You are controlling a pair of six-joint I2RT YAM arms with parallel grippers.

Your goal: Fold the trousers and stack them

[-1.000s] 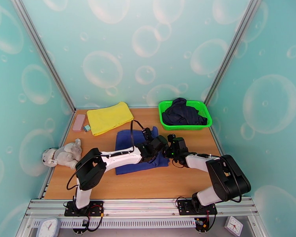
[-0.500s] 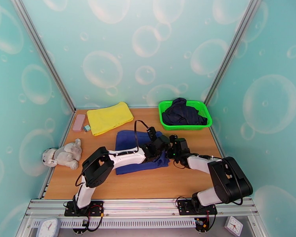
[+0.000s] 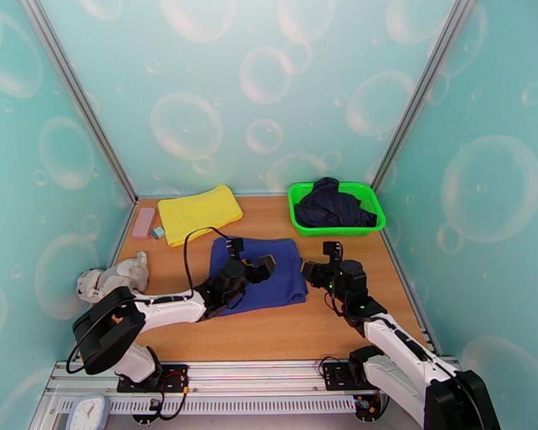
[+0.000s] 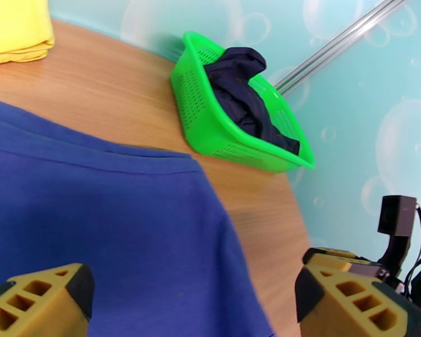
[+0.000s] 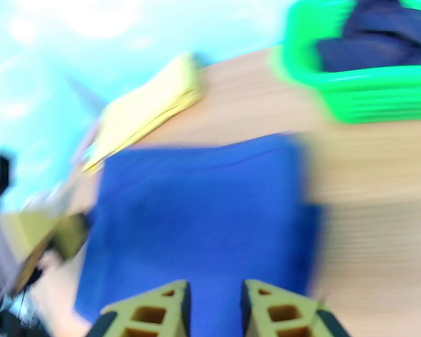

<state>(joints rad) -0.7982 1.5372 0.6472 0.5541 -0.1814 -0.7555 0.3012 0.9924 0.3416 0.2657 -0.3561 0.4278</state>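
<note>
Trousers (image 3: 272,277), royal blue and folded into a flat rectangle, are lying at the middle of the wooden counter (image 3: 269,331), covering more of it than anything else on it. The left fingers (image 3: 263,264) are hovering over the folded cloth near its centre, spread wide with nothing between them. In the left wrist view the trousers (image 4: 109,220) are stretching out beneath the left-hand finger and the gap, but stopping short of the right-hand finger, and I cannot tell whether the tips are touching the cloth. The right fingers (image 3: 310,269) are hanging just beside the trousers' right edge, over bare wood. In the blurred right wrist view those fingers (image 5: 149,313) are standing a narrow gap apart, pinching nothing, and the trousers (image 5: 199,209) are lying ahead of them.

A green basket (image 3: 298,209) is sitting at the far right of the counter, holding a crumpled dark navy garment (image 3: 333,202). A folded yellow cloth (image 3: 197,213) is lying at the far left. A plush dog (image 3: 115,279) is resting on its side by the left edge. A pink case (image 3: 143,222) is lying left of the yellow cloth, with a small teal block (image 3: 158,232) just beside it. Two small clocks (image 3: 90,413) (image 3: 423,408) are standing below the counter's near edge, their dials too small to read.
</note>
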